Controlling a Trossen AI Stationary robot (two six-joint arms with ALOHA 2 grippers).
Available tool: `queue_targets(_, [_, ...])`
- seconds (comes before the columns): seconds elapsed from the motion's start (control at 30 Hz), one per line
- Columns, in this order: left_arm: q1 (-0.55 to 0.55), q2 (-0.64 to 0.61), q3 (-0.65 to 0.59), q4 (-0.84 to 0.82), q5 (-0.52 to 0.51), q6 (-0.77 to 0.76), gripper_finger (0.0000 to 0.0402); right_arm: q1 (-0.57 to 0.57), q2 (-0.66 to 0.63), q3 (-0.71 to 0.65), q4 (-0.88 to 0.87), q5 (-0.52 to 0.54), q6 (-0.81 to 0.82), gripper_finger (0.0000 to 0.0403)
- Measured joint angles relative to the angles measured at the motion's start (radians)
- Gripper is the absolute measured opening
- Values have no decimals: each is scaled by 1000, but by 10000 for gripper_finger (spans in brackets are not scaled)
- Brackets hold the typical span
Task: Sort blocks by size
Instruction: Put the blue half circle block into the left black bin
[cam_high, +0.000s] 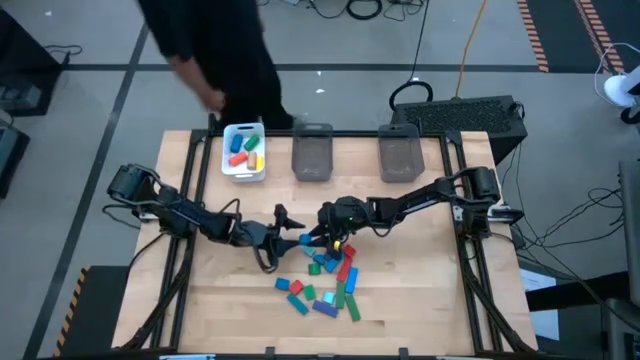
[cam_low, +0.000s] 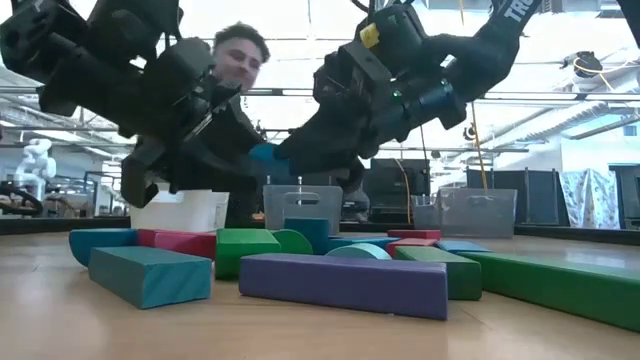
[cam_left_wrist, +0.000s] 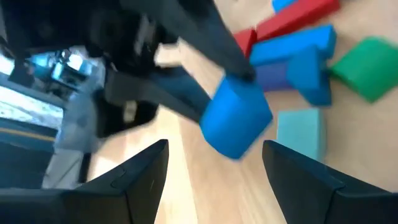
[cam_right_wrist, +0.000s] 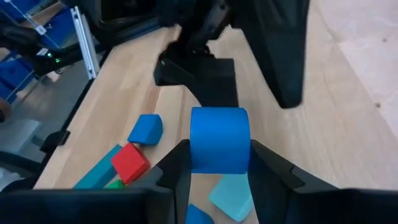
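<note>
My right gripper has its fingers clamped on a blue block lifted above the pile at frame centre; my left gripper, fingers spread empty, sits just beside it. Risk: the arms clash or the block slips out. In the low view the block and bins are visible.
</note>
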Motion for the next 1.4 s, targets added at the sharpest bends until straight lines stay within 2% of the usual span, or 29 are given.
queue_targets(0.3, [-1, 0, 40, 10, 55, 5, 251, -2, 0, 0, 24, -8, 11, 117])
queue_targets(0.73, [-8, 0, 55, -7, 64, 19, 105, -3, 0, 0, 44, -13, 30, 120])
queue_targets(0.93, [-9, -1, 56, 2, 33, 2, 97, -3, 0, -1, 65, -21, 41, 148])
queue_targets(1.07, [-8, -9, 58, 9, -41, -2, 97, -8, -35, -1, 12, -3, 24, 173])
queue_targets(1.23, [38, -58, 58, -2, -158, -2, 97, -2, -123, 0, -191, 107, -10, 186])
queue_targets(1.4, [148, -126, 73, -27, -161, -1, 97, 19, -193, 0, -367, 256, -39, 187])
